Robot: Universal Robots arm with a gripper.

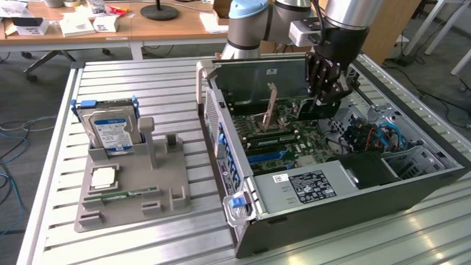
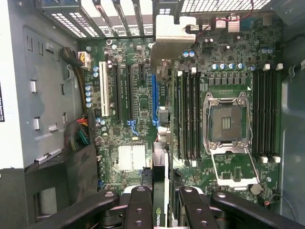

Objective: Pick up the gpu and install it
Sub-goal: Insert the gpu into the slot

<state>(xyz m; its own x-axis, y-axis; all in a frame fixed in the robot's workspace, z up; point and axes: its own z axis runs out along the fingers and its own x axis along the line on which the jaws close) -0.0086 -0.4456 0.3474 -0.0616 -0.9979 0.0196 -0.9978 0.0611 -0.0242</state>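
The gpu (image 1: 305,110) hangs edge-on inside the open computer case (image 1: 412,187), just above the motherboard (image 2: 138,95). My gripper (image 1: 324,96) reaches down into the case and is shut on the card's top edge. In the wrist view the gpu (image 2: 161,157) runs away from my gripper (image 2: 164,202) as a thin strip, and its silvery bracket (image 2: 167,38) points at the slotted rear wall. The card lines up close beside the blue slot (image 2: 154,100). Whether its lower edge touches a slot is hidden.
On the slatted table at the exterior view's left stands a grey holder (image 1: 165,182) with a hard drive (image 1: 110,130), a square chip (image 1: 103,176) and a green memory stick (image 1: 121,194). Inside the case are the power supply (image 1: 301,185), cables (image 1: 375,135), the empty processor socket (image 2: 226,119) and memory slots (image 2: 188,114).
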